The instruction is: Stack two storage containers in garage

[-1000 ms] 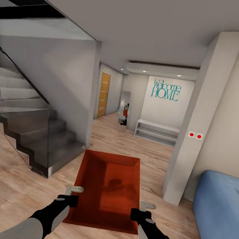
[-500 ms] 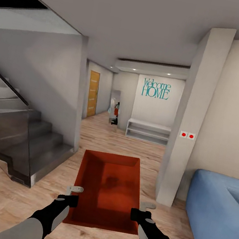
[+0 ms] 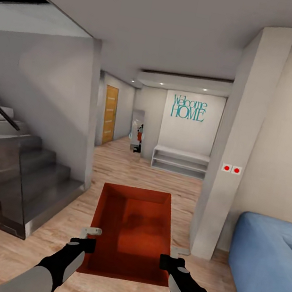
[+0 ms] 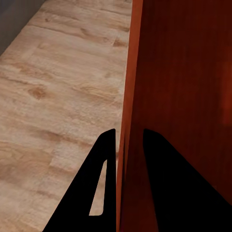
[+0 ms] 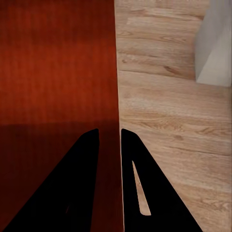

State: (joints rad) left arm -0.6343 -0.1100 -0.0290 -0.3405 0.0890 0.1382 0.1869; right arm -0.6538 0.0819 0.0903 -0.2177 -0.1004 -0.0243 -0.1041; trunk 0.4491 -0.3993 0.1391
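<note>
One orange-red storage container (image 3: 131,229) hangs level in front of me above the light wood-plank floor (image 3: 127,171) of the living room. My left gripper (image 3: 91,244) is shut on its left wall near the close end, and my right gripper (image 3: 164,259) is shut on its right wall opposite. In the left wrist view the black fingers of the left gripper (image 4: 128,133) straddle the thin wall of the container (image 4: 183,96). The right wrist view has the right gripper (image 5: 109,131) pinching the container (image 5: 58,72) wall the same way. The bin is empty inside.
A dark staircase with a glass railing (image 3: 21,176) rises on the left. A white pillar (image 3: 228,155) stands ahead right, with a blue sofa (image 3: 264,262) beside it. Between them a hallway runs to a wooden door (image 3: 109,113) and a white shelf bench (image 3: 180,161).
The whole view has shifted: the staircase has slid left and the hallway looks nearer, so the camera has moved. Both grippers keep the same hold on the container.
</note>
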